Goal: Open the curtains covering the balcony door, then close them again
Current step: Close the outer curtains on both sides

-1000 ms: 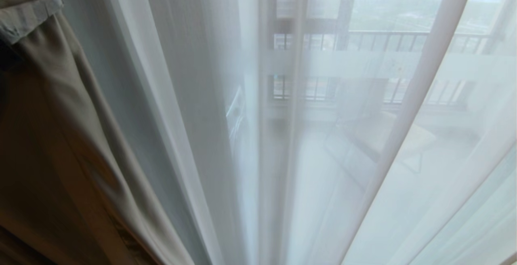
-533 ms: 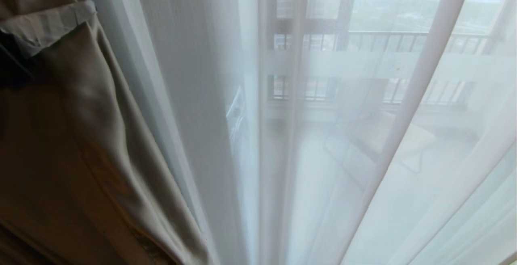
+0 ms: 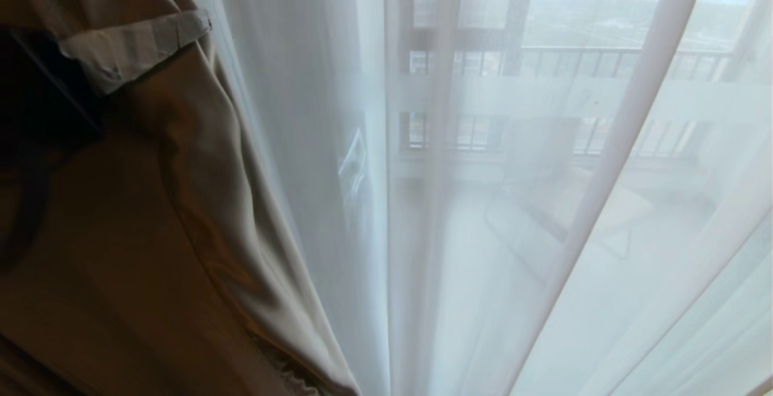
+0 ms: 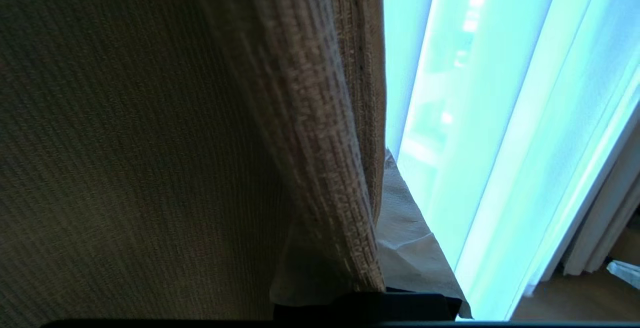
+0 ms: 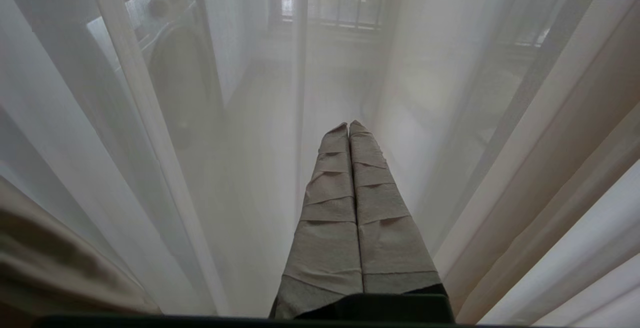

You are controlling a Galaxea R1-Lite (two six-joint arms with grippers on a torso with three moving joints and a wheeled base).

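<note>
Head view has the heavy beige drape bunched on the robot's left, with a taped finger of the left gripper poking across its top fold, and the white sheer hanging over the rest, the balcony door frame showing faintly through it. So the drape's long axis runs top to bottom, and the uncovered stretch lies off to the robot's right of it, which is the way the fabric has to travel if this is the closing half, my guess since the drape sits gathered at one side. Left wrist view shows the woven drape draped right over the left gripper, a fold running down into the jaws, so I read that gripper as clamped together on the drape. Right gripper just points at the sheer with its taped fingers pressed together and nothing between them; can't tell if the tips actually touch the cloth. Left arm is clearly the nearer one, it's already on the drape, and the right one looks parked.
</note>
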